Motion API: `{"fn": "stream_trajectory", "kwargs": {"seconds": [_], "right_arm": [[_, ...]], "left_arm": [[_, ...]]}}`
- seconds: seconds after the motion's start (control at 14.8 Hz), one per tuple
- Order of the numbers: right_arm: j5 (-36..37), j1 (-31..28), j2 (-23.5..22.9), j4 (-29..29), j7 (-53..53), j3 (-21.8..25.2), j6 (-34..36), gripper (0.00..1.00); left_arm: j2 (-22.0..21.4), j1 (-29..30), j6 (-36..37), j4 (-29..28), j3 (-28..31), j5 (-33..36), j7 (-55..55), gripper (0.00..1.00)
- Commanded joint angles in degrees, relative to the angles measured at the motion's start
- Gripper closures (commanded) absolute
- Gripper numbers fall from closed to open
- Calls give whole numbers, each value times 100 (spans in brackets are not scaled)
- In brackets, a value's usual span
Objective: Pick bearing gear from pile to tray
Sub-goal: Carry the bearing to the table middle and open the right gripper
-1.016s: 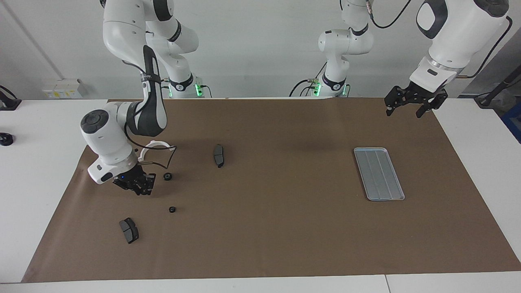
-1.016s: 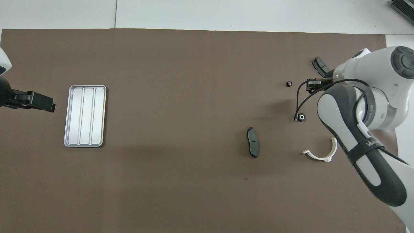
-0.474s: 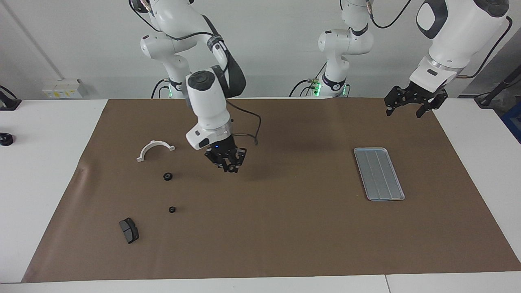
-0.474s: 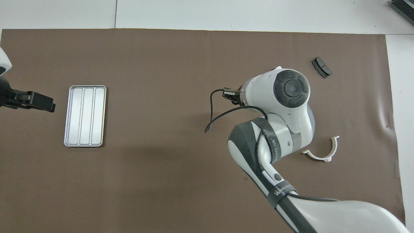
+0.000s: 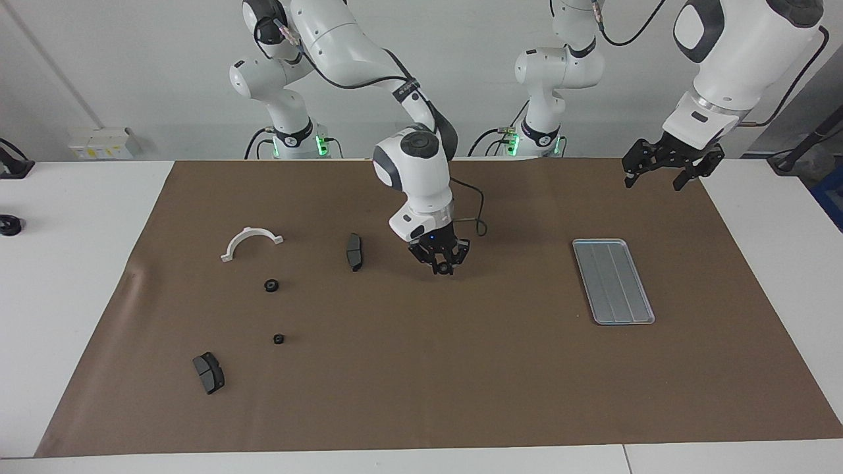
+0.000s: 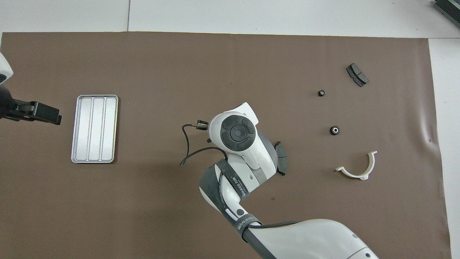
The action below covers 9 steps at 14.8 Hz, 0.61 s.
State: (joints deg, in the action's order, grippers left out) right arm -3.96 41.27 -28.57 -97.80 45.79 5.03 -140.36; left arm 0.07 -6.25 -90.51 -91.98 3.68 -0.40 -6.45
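My right gripper (image 5: 442,266) hangs low over the brown mat, between a brake pad (image 5: 354,251) and the tray (image 5: 612,281). Its fingers are drawn together on a small dark gear at the tips. In the overhead view its own wrist hides it. Two black gears (image 5: 271,285) (image 5: 278,339) lie in the pile toward the right arm's end; they also show in the overhead view (image 6: 335,130) (image 6: 322,93). The silver grooved tray (image 6: 94,128) holds nothing. My left gripper (image 5: 652,184) waits open in the air, beside the tray toward the left arm's end.
A white half-ring bracket (image 5: 250,236) lies nearer to the robots than the gears. A second brake pad (image 5: 209,372) lies farther from the robots than the gears. The right arm's body partly covers the first brake pad (image 6: 281,158) in the overhead view.
My right gripper has left the pile beside the gears and swung across the mat toward the tray, passing over the brake pad. The left arm has not moved.
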Motion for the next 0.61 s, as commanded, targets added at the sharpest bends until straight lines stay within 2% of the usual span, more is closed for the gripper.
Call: {"fn": "stream_trajectory", "kwargs": {"seconds": [0.0,0.07,0.14,0.34,0.41,0.47,0.54], "right_arm": [[342,161,-254,209,167,42,-44,100],[456,171,-307,191,254,42,-175,100],[571,171,-325,156,368,42,-281,95],[642,180,-325,68,422,42,-369,72],[642,180,-325,59,422,42,-404,44],[651,180,-325,59,431,42,-379,0],[729,180,-316,68,440,59,-378,0]], "left_arm": [[-103,98,-2,-119,-51,-92,-31,0],[-103,98,-2,-119,-51,-92,-31,0],[-95,98,-2,-119,-51,-92,-31,0],[-112,98,94,-127,-51,-92,-31,0],[-130,98,147,-136,-51,-92,-5,0],[-130,98,148,-136,-51,-92,-14,0],[-139,98,130,-136,-51,-92,-14,0]]}}
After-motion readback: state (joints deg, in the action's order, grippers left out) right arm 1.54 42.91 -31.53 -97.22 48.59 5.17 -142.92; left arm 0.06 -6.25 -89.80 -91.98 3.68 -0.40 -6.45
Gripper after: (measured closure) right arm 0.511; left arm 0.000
